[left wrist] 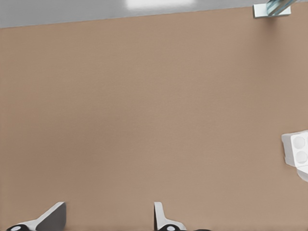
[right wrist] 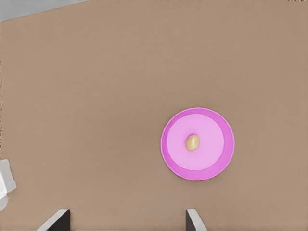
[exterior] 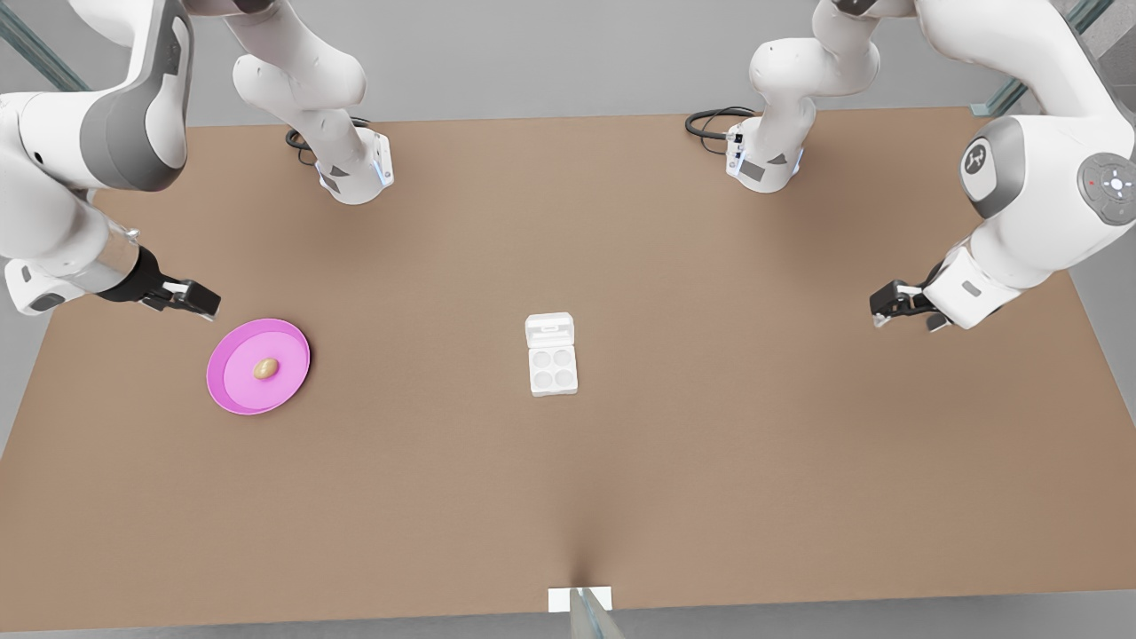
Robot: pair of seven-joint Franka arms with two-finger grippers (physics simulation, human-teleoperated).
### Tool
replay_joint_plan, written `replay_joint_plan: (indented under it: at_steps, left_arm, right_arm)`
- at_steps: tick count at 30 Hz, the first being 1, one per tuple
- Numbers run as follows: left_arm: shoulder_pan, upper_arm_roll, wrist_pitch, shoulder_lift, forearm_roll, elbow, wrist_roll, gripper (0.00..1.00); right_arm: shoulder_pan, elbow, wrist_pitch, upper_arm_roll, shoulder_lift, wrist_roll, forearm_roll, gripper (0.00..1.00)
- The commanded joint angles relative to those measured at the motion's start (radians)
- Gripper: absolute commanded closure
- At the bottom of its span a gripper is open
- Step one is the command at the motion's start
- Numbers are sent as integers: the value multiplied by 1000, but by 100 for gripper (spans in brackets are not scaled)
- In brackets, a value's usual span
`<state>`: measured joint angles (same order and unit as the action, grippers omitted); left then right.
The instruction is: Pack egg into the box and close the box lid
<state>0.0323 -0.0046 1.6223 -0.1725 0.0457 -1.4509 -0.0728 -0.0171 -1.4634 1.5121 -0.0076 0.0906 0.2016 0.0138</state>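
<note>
Egg (exterior: 265, 368) on pink plate (exterior: 232, 391), left; box (exterior: 552, 368) mid-counter (exterior: 710, 461), box lid (exterior: 549, 329) open. My right hand (exterior: 197, 300) (released) near plate; left hand (exterior: 890, 304) released, far right.

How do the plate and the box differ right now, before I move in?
The plate is round and pink; the box is rectangular and white. The plate holds the egg at its centre; the box's four cups are bare, its box lid folded open. The right gripper hovers beside the plate; the left gripper hangs well clear of the box. Both rest flat on the table.
</note>
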Motion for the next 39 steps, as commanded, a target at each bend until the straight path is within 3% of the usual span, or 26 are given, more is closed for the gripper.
replay_joint_plan:
  at_steps: [1,4,16,21,22,24,27,28,30,32,34,39]
  left_arm:
    - [-3,0,-5,1,-3,0,-1,0]
    - [-3,20,-39,-33,-1,0,-10,0]
    - [-3,18,-127,-45,-3,-13,-13,0]
    - [-3,18,-128,-45,-3,-9,-10,0]
    - [-3,20,-151,-42,-3,-9,-13,0]
    - [-3,31,-151,-48,-4,-6,-15,0]
    - [-3,31,-151,-48,-3,-5,-15,0]
    - [-3,31,-151,-48,-1,-5,-16,0]
    - [-3,29,-153,-50,-1,-5,-16,0]
    - [-3,29,-153,-50,0,-5,-16,0]
    - [-3,29,-153,-50,0,-5,-16,0]
    - [-3,29,-151,-50,0,-3,-16,0]
  right_arm:
    - [-6,-2,0,0,6,1,0,0]
    - [-17,0,2,-11,112,2,-14,0]
    - [-1,23,-13,1,141,32,17,0]
    - [246,0,-35,23,123,131,-356,0]
    - [354,-84,-27,24,77,346,-460,0]
    - [454,-431,235,28,-71,824,-583,0]
    - [480,-595,371,58,-84,1333,-793,0]
    - [482,-745,425,60,-139,1389,-963,0]
    - [464,-839,496,48,-161,1386,-1112,0]
    - [411,-913,629,-29,-176,1392,-1273,0]
    - [361,-955,629,-37,-164,1513,-1429,0]
    - [381,-979,563,-31,-161,1592,-1448,0]
